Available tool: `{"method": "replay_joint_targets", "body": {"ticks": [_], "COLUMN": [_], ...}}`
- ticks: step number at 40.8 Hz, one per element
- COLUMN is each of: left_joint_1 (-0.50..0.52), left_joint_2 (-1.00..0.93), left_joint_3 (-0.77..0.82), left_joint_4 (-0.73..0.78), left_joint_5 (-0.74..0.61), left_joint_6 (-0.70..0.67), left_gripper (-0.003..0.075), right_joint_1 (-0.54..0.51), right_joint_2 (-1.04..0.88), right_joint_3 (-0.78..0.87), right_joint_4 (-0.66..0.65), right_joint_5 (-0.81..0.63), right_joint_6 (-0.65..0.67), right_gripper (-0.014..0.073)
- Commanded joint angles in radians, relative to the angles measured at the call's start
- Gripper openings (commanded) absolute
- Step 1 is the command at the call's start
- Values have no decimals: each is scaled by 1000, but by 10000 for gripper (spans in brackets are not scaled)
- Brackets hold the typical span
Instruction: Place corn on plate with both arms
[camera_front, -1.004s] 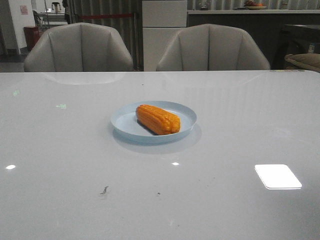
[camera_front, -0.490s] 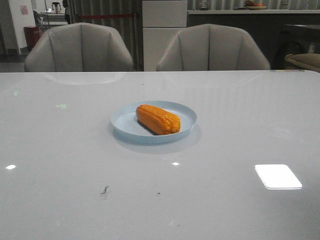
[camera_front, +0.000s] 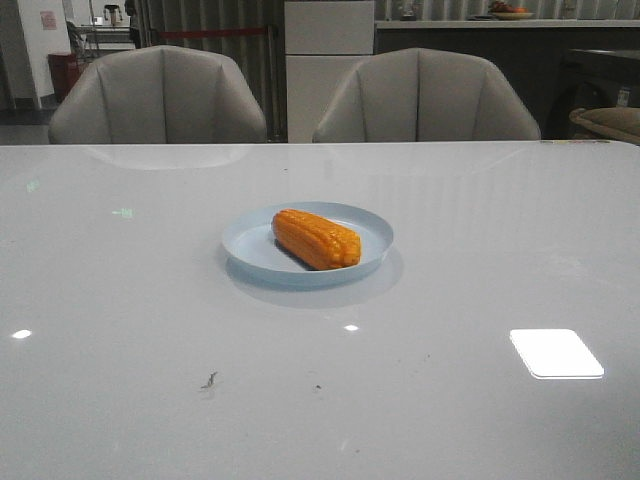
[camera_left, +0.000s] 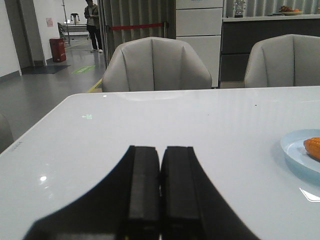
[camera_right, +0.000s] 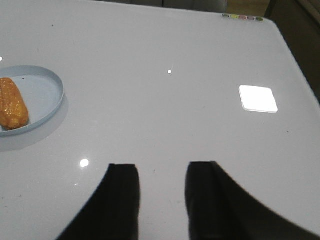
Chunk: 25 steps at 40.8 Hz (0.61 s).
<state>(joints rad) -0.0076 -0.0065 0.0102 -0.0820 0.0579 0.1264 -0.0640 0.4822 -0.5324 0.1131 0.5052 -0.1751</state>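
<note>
The orange-yellow corn (camera_front: 316, 238) lies on its side in the pale-blue plate (camera_front: 250, 245) at the middle of the white table. Neither arm shows in the front view. My left gripper (camera_left: 160, 150) is shut and empty over the table, with the plate's edge (camera_left: 295, 152) and the corn's tip (camera_left: 313, 147) off to one side of it. My right gripper (camera_right: 161, 170) is open and empty above bare table, with the plate (camera_right: 50, 97) and the corn (camera_right: 12, 103) well apart from it.
Two grey chairs (camera_front: 160, 95) (camera_front: 425, 95) stand behind the table's far edge. A bright window reflection (camera_front: 555, 352) lies on the table at the front right. A person (camera_left: 93, 25) stands far back in the room.
</note>
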Motion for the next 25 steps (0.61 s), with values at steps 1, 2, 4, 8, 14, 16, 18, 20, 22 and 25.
{"method": "replay_joint_targets", "body": {"ticks": [1, 2, 4, 8, 14, 16, 18, 20, 22, 25], "left_joint_1": [3, 3, 3, 3, 3, 3, 3, 3, 3, 3], "left_joint_2": [-21, -21, -21, -21, -21, -21, -21, -21, -21, -21], "left_joint_3": [37, 37, 37, 37, 37, 37, 37, 37, 37, 37], "left_joint_4": [-10, -10, -10, -10, -10, -10, -10, -10, -10, -10], "left_joint_5": [-78, -78, -78, -78, -78, -78, -78, -78, -78, -78], "left_joint_6": [-11, -11, -11, -11, -11, -11, -11, -11, -11, -11], "left_gripper": [94, 94, 94, 94, 94, 94, 94, 94, 94, 94], "right_joint_1": [18, 32, 66, 115, 125, 125, 124, 122, 122, 122], "right_joint_2": [-69, -93, -129, -199, -298, -330, -359, -391, -414, -454], "right_joint_3": [55, 79, 114, 178, 282, 317, 353, 390, 418, 473], "right_joint_4": [6, 6, 6, 5, 5, 5, 5, 5, 5, 5], "right_joint_5": [-171, -193, -230, -310, -437, -469, -492, -495, -495, -495], "right_joint_6": [-6, -6, -6, -6, 24, 51, 90, 142, 170, 175], "right_gripper": [167, 108, 6, 34, 34, 34, 34, 34, 34, 34]}}
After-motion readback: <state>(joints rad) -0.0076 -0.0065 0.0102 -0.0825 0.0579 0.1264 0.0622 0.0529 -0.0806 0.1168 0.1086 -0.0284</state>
